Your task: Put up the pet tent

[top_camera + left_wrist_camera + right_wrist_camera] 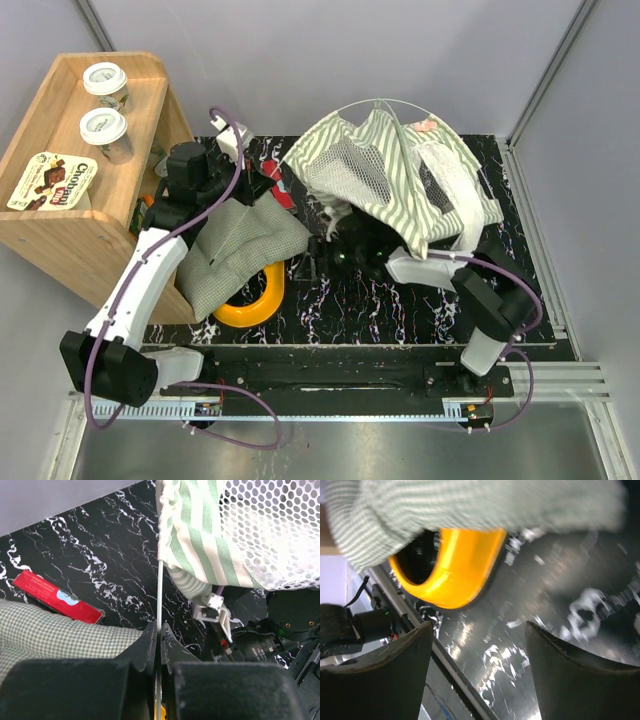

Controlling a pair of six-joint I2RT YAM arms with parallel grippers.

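Top view: the pet tent (400,180) slumps half-raised at the far right of the mat (400,300), lengthwise left to right, mesh window facing up. The cloth looks light and floppy, best steered by its springy pole (385,102).

Left wrist: the left gripper (159,630) is clamped on the pole, which runs up into the striped hem.

Right wrist: the right gripper (477,635) gapes, holding nothing, near a yellow ring (455,575).

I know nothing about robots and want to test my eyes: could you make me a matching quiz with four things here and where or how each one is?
1 left gripper
2 right gripper
3 yellow ring
4 lidded cups

a on the wooden shelf
b open, empty
c partly under the checked cushion
d shut on a tent pole

Pairs: 1-d, 2-b, 3-c, 4-a
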